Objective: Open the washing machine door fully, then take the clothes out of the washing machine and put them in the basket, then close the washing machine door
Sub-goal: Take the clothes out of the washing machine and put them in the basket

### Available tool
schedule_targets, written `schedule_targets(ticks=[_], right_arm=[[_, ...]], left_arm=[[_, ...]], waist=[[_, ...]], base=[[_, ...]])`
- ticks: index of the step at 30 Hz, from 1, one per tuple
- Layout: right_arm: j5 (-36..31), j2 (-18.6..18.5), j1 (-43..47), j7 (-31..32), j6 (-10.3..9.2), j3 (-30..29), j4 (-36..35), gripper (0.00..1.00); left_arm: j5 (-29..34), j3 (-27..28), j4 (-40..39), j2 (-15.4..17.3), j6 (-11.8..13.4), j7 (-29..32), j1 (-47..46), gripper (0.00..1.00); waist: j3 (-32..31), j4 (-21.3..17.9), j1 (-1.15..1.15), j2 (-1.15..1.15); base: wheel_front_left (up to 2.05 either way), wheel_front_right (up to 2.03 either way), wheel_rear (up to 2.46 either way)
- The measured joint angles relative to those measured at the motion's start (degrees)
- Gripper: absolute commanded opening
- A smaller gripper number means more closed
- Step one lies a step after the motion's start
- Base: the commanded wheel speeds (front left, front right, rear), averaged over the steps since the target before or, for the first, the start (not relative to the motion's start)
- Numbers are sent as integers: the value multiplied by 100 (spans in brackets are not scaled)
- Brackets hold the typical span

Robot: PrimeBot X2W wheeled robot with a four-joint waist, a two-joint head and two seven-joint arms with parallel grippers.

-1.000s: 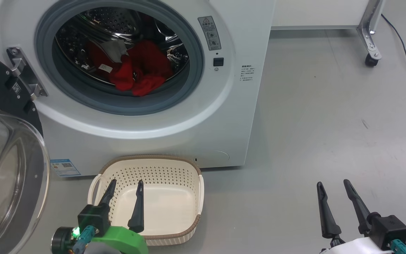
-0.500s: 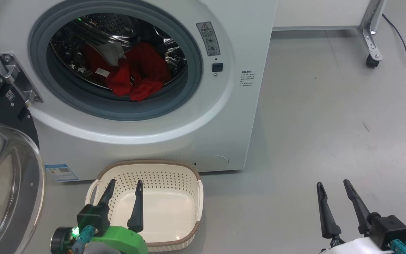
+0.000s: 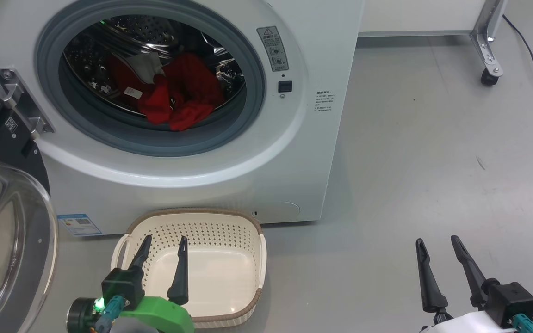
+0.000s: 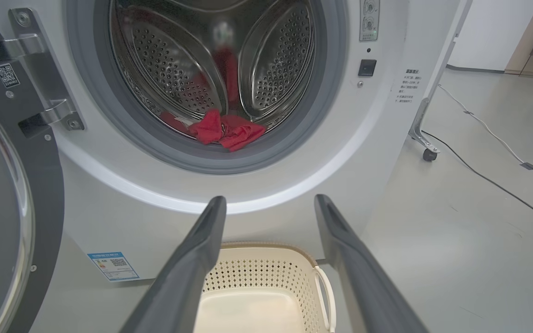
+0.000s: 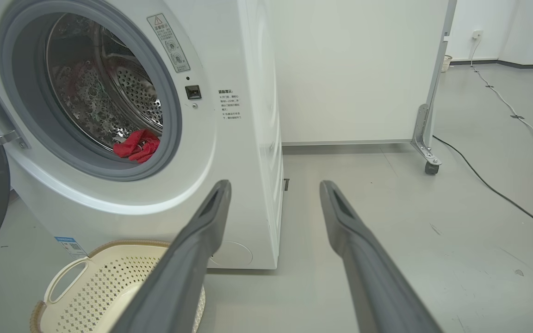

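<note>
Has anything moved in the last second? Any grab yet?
Only the robot itself shifted slightly, so the scene slid in the picture; the things themselves did not move. Nothing was taken hold of or let go. Unchanged: the washing machine door open, the clothes inside the washing machine, the basket empty, the left gripper and right gripper both open.

Scuffed grey floor (image 3: 433, 175); metal frame leg (image 3: 486, 39) on black caster (image 3: 489, 78), black cable (image 3: 532, 64) near, white panel (image 3: 414, 16) adjoining
</note>
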Motion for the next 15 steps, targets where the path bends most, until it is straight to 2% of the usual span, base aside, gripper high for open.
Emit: schedule_targets(ticks=[15], right_arm=[[-1,0,-13,0,10,-22,-69,100]], left_arm=[[0,-146,10,3,21,77,-110,100]], waist=[[196,24,0,0]], base=[[0,0,0]])
